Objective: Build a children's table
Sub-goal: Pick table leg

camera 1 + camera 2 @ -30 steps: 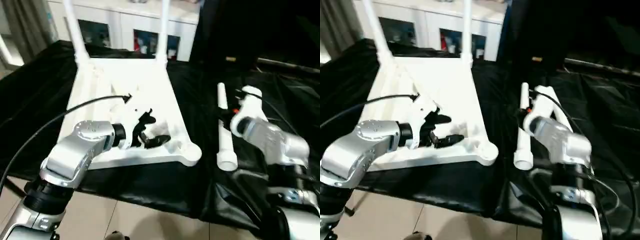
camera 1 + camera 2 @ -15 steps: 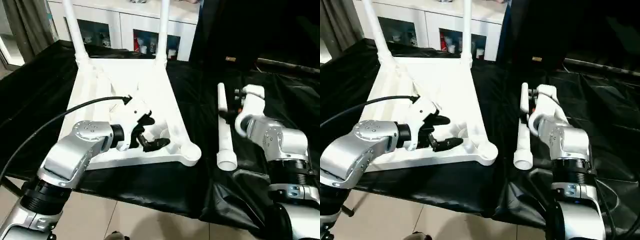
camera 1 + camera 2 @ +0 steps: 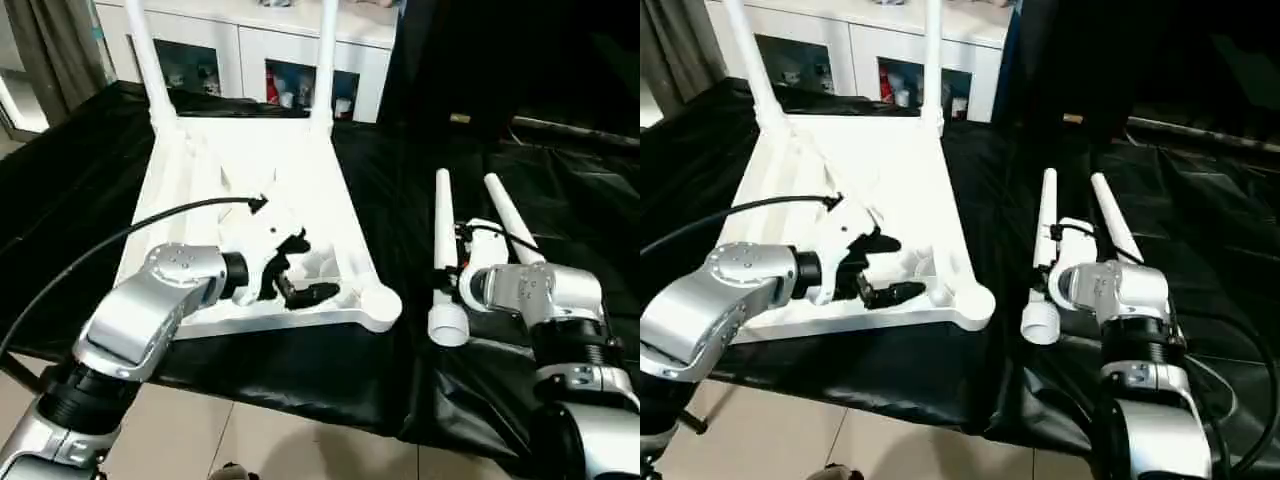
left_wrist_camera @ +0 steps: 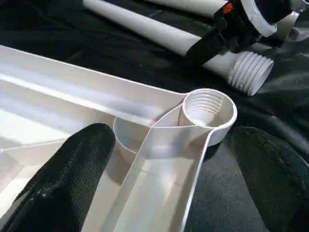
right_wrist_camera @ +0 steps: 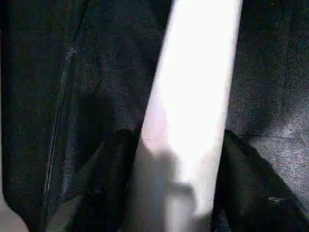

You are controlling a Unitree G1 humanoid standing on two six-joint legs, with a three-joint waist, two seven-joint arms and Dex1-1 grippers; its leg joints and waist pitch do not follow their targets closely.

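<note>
The white table top point(image 3: 250, 170) lies upside down on the black cloth, with two legs point(image 3: 143, 60) point(image 3: 324, 60) standing upright in its far corners. My left gripper point(image 3: 305, 268) hovers open over the near right part of the top. Its fingers point(image 4: 63, 179) stand either side of the empty threaded corner socket point(image 4: 207, 108). Two loose legs lie to the right of the top. My right gripper point(image 3: 447, 283) is shut on the nearer leg point(image 3: 440, 230) close to its threaded end point(image 3: 447, 325), with a black finger point(image 5: 120, 179) pressed against each side. The other leg point(image 3: 508, 215) lies free beside it.
A white cabinet point(image 3: 260, 50) with glass-fronted shelves stands behind the table. The black cloth point(image 3: 300, 380) hangs over the near edge, with tiled floor below. A black cable point(image 3: 120, 240) arcs over my left forearm.
My right arm has swung down and turned so its fingers now clasp the nearer loose leg, uncovering the second leg. The leg's threaded end has shifted slightly left. The left gripper has barely moved.
</note>
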